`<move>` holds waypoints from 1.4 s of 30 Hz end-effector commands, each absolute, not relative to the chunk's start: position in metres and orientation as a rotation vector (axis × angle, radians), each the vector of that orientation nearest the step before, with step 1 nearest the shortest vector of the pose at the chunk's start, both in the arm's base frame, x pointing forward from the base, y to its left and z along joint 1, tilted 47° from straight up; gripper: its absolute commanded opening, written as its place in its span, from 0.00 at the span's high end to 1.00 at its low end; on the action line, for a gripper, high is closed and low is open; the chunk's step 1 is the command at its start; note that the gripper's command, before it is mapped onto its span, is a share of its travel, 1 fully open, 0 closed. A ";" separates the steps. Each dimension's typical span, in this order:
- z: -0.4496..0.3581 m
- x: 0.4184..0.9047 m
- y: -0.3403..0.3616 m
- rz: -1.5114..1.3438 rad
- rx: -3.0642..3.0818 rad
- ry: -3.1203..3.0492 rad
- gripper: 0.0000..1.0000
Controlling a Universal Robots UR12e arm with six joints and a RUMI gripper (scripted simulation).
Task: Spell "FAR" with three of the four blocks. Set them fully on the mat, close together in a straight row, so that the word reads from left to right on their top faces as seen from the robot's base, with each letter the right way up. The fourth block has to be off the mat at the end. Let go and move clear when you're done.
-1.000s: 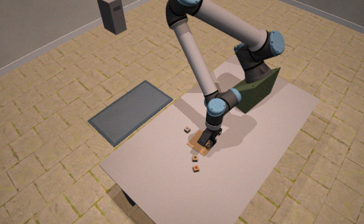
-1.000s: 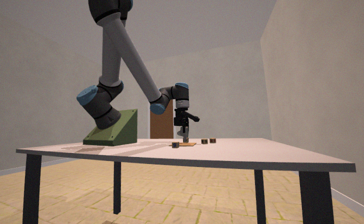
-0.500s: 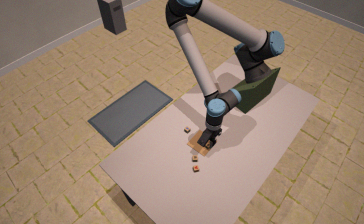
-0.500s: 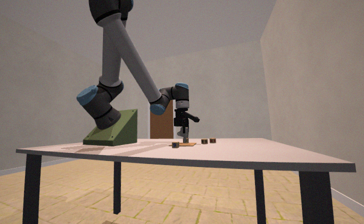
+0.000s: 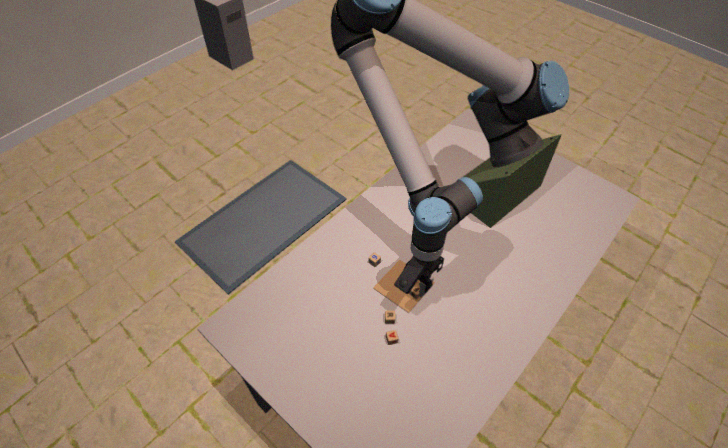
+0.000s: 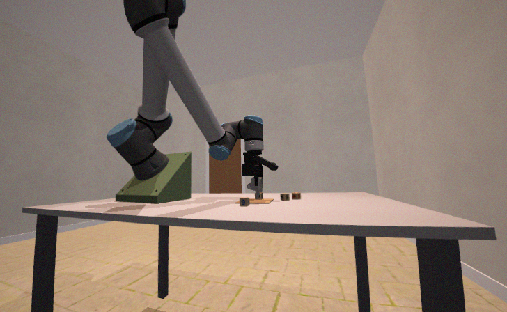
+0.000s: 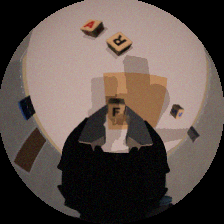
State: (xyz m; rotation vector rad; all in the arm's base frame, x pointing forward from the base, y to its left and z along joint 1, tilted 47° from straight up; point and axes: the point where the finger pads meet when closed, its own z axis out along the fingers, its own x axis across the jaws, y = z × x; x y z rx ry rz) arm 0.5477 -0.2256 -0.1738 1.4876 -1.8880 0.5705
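My gripper (image 7: 116,105) is shut on the F block (image 7: 116,111) and holds it over the near part of the tan mat (image 7: 134,95); I cannot tell if the block touches the mat. In the top view the gripper (image 5: 418,286) stands over the mat (image 5: 398,290). The R block (image 7: 119,43) and the A block (image 7: 92,27) lie off the mat on the table, side by side; they also show in the top view, R (image 5: 390,316) and A (image 5: 392,336). A block with a blue letter (image 5: 374,258) lies off the mat on the other side, also in the wrist view (image 7: 177,111).
The arm's green base wedge (image 5: 509,180) stands at the table's far end. A grey floor mat (image 5: 261,222) lies beside the table. A dark grey box (image 5: 223,30) stands on the floor far off.
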 end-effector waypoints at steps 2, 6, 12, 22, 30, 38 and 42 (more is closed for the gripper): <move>-0.173 0.548 -0.225 0.571 1.488 -1.888 0.91; -0.173 0.548 -0.225 0.571 1.488 -1.888 0.91; -0.173 0.548 -0.225 0.571 1.488 -1.888 0.91; -0.173 0.548 -0.225 0.571 1.488 -1.888 0.88; -0.173 0.548 -0.225 0.571 1.488 -1.888 0.80; -0.173 0.548 -0.225 0.571 1.488 -1.888 0.72; -0.173 0.548 -0.225 0.571 1.488 -1.888 0.72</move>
